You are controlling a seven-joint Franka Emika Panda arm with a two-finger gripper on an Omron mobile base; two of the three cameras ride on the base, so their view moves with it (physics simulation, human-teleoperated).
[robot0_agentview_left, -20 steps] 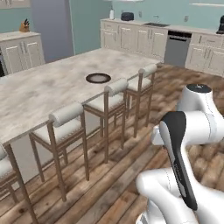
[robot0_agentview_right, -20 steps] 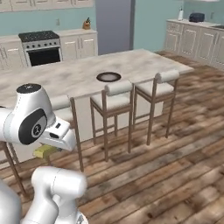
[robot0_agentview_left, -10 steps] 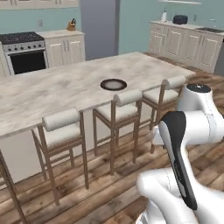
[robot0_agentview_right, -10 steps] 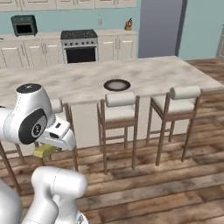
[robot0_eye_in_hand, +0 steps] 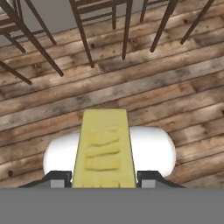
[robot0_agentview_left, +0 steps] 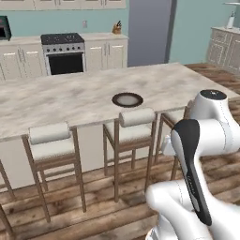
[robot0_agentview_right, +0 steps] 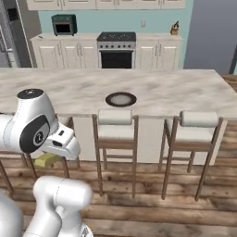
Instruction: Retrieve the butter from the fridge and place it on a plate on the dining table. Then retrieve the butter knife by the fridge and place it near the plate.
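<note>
My gripper [robot0_eye_in_hand: 105, 178] hangs low over the wooden floor and is shut on the butter [robot0_eye_in_hand: 104, 148], a pale-yellow stick that juts out between the two fingertips. In the right base view the butter [robot0_agentview_right: 46, 160] peeks out under the white hand, beside a stool. The plate [robot0_agentview_left: 127, 99], dark-rimmed with a grey centre, lies on the dining table [robot0_agentview_left: 56, 101] near its front edge, above a stool. From the other side the plate [robot0_agentview_right: 121, 99] sits mid-table [robot0_agentview_right: 185, 92]. The fridge [robot0_agentview_right: 8, 37] shows at the far left edge. The butter knife is a small dark thing on the counter by the fridge.
Wooden stools [robot0_agentview_left: 133, 124] [robot0_agentview_right: 196, 127] line the table's near side between me and the plate. Behind the table stand a stove [robot0_agentview_left: 64, 54], cream cabinets, a knife block [robot0_agentview_left: 117, 28] and a tall plain grey panel [robot0_agentview_left: 150, 33]. Chair legs [robot0_eye_in_hand: 87, 30] cross the hand view.
The whole scene has slid sideways in both base views, so the base has driven along the table; the plate now sits nearly straight ahead. The butter stays in the gripper.
</note>
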